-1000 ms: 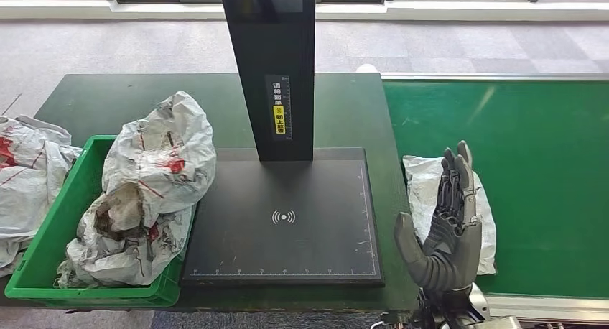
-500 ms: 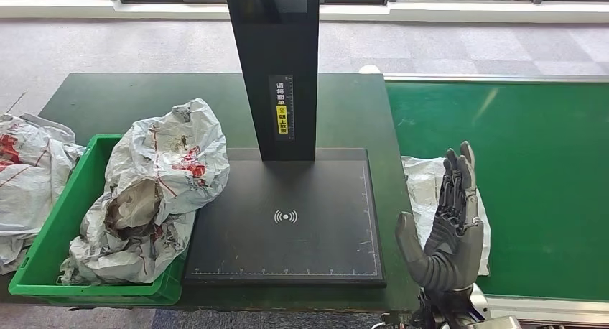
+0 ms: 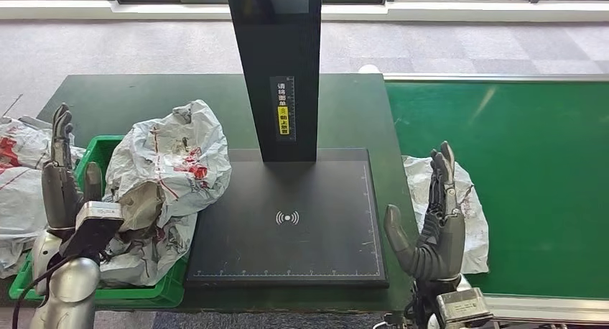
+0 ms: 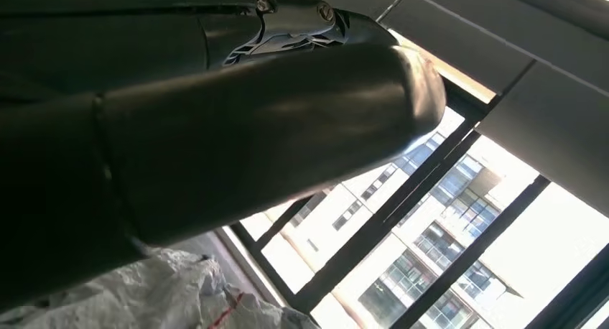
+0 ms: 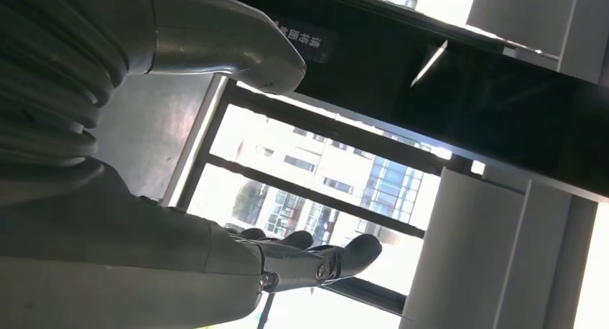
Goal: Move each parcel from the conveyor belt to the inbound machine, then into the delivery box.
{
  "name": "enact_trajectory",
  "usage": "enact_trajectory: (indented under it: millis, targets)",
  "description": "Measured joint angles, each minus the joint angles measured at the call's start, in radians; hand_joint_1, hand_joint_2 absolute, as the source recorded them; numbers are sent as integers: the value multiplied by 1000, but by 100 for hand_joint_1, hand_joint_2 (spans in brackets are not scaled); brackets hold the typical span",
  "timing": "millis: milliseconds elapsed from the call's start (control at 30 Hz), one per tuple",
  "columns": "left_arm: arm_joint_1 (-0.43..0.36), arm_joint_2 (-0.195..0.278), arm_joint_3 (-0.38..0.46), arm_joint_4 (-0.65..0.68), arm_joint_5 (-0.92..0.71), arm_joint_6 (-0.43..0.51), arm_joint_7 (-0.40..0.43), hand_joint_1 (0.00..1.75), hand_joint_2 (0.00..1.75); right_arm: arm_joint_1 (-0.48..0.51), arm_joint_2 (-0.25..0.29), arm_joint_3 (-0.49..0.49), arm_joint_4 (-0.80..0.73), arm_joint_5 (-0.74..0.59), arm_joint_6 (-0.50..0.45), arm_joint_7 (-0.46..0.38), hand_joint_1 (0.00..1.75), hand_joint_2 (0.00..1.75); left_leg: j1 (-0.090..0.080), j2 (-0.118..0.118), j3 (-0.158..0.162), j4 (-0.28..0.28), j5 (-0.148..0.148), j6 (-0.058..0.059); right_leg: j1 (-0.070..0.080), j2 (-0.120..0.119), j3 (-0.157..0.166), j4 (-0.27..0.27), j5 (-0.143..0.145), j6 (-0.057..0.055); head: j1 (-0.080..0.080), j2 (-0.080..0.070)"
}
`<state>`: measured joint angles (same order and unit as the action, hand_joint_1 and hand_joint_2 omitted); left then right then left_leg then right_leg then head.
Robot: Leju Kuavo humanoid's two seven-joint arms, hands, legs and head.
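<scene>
A white plastic parcel point(image 3: 459, 200) lies on the near left end of the green conveyor belt point(image 3: 524, 164). My right hand point(image 3: 431, 228) stands upright in front of it, fingers straight and apart, holding nothing. The black inbound machine's scan plate point(image 3: 287, 218) lies bare below its post point(image 3: 280, 70). A crumpled white and red parcel point(image 3: 169, 178) is heaped in the green delivery box point(image 3: 154, 292) and leans over onto the plate's edge. My left hand point(image 3: 63, 178) is raised beside the box, fingers up and apart, empty. The left wrist view shows a bit of the same bag point(image 4: 179, 300).
More crumpled white bags point(image 3: 18, 178) lie on the dark table point(image 3: 143, 99) left of the box. The conveyor's metal rim point(image 3: 546, 307) runs along the near right. Beyond the table is grey floor.
My left hand has come into view beside the delivery box. My right hand has shifted slightly left and lower. The heaped parcel has slumped a little toward the scan plate.
</scene>
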<state>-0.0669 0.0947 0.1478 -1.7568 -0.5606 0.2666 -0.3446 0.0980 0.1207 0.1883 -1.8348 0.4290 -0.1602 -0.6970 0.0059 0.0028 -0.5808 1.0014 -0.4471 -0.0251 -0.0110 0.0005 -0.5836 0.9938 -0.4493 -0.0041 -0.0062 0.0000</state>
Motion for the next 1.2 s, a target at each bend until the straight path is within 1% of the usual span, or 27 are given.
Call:
enact_trajectory:
  millis: [133,200,267,400,500,533,567,633,667,767,833,900,967,1100,1200]
  targets:
    - [4,-38,-15,-9,9,-8,4,0,0,-3,9,-13,12,0,0,0,0,175,1,0,0,0,0,0,0,0,0,0,0,0,0,0]
    - [7,-56,-19,-12,39,-30,-11,0,0,-4,13,-20,17,4,2,0,0,175,1,0,0,0,0,0,1,0,0,0,0,0,0,0]
    - [10,-78,-21,-14,111,-77,-51,0,0,-6,18,-27,23,13,6,0,0,175,1,0,0,0,0,0,2,0,0,0,0,0,0,0]
    - [16,-142,-30,-10,281,-170,-178,0,0,-16,36,-49,51,55,10,4,0,175,1,0,0,0,0,0,3,0,0,0,0,0,0,0]
    - [25,-185,-46,-5,375,-223,-237,0,0,-25,44,-64,77,106,-2,37,0,175,1,0,0,0,0,1,3,-1,0,0,0,0,0,0]
    - [34,-200,-53,-6,405,-239,-256,0,0,-32,45,-70,90,144,-14,68,0,175,1,1,0,0,0,1,3,0,0,0,0,0,0,0]
    - [48,-217,-61,-11,443,-259,-280,0,0,-41,45,-81,114,214,-32,127,0,175,1,1,0,0,0,1,3,0,0,0,0,0,0,0]
    - [81,-250,-83,-27,513,-307,-317,0,0,-66,42,-115,183,404,-64,288,0,175,1,2,0,0,0,2,3,1,0,0,0,1,0,0]
    - [96,-266,-94,-38,545,-344,-326,0,0,-81,37,-141,235,523,-73,389,0,175,1,1,0,0,0,3,2,0,1,-1,0,2,0,0]
    - [114,-303,-117,-56,600,-485,-328,0,0,-125,10,-241,416,801,-74,652,0,175,1,-4,0,1,0,6,1,-5,2,-2,-1,6,0,0]
    - [114,-319,-133,-55,607,-572,-328,0,0,-145,-10,-322,537,898,-79,754,0,175,0,-7,-1,1,1,7,0,-8,3,-2,-1,7,0,0]
    - [113,-331,-152,-52,598,-617,-327,0,0,-154,-21,-404,630,949,-84,798,0,175,0,-8,-2,1,1,8,0,-9,3,-2,0,8,0,0]
    - [111,-340,-167,-50,580,-620,-326,0,0,-155,-23,-459,676,971,-77,814,0,175,-1,-6,-2,1,1,8,0,-7,2,-2,0,8,0,0]
    - [108,-355,-191,-50,526,-559,-326,0,0,-156,-23,-537,719,1004,-36,840,0,175,-1,-6,-2,1,1,8,0,-6,2,-2,0,8,0,0]
    - [106,-357,-207,-53,506,-536,-326,0,0,-158,-23,-576,734,1017,-25,849,0,175,-1,-6,-2,0,1,8,0,-7,1,-2,0,8,0,0]
